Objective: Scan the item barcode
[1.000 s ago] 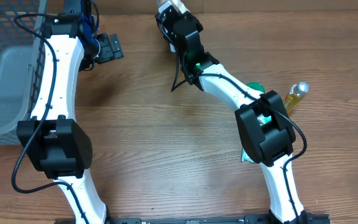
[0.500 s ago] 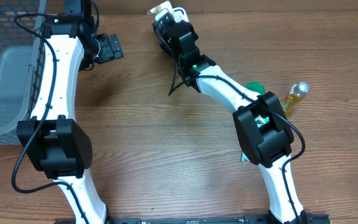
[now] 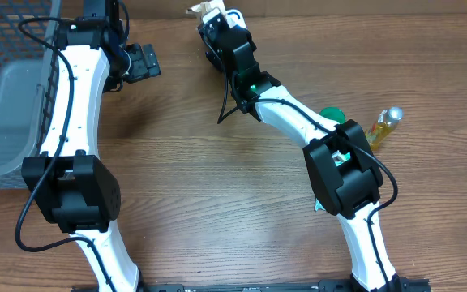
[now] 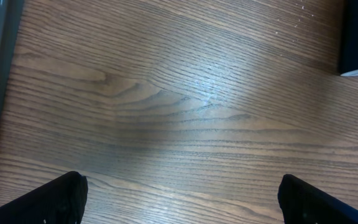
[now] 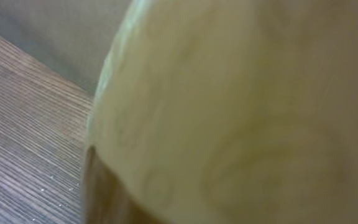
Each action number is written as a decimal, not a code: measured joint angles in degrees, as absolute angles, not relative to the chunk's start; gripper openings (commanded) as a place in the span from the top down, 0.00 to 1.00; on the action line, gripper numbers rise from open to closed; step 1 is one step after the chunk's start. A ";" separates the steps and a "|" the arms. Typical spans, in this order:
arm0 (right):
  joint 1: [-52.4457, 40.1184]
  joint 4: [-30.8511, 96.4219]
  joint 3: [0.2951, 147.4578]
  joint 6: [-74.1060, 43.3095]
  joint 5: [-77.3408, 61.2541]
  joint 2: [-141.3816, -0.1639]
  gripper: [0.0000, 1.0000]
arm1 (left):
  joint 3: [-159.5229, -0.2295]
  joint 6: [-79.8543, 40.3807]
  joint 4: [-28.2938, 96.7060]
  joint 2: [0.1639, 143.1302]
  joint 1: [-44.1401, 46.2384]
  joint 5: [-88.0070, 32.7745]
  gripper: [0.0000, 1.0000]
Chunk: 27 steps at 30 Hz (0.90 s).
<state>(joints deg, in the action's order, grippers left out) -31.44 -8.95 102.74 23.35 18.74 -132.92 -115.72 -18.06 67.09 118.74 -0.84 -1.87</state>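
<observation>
Wood table [image 3: 217, 203]; left gripper [image 4: 182, 193] jaws wide open; right gripper [image 3: 210, 16] clamped on pale item [image 5: 241, 112]

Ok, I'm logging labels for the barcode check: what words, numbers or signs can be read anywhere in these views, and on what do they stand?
No text can be read in any view.
Pale cream item filling the right wrist view: faint curved marks, too blurred to read.
Small yellow bottle on the wooden table: too small to show a label.
Green round object beside the right arm: mostly hidden, no text visible.
</observation>
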 measured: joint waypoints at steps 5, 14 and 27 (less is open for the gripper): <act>-31.42 -2.39 102.63 21.12 18.79 -129.32 0.96 | -115.72 -18.06 67.09 118.74 -0.84 -1.85 0.00; -31.14 27.29 102.98 8.67 15.11 -114.80 0.96 | -115.72 -18.06 67.11 118.74 -0.84 -1.87 0.00; -31.11 72.58 102.63 -3.42 -8.71 -113.40 0.96 | -115.72 -18.06 67.09 118.74 -0.84 -1.85 0.00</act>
<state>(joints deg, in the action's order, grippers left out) -31.11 72.58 102.63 -3.42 -8.71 -113.40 -115.72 -18.06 67.09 118.74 -0.84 -1.85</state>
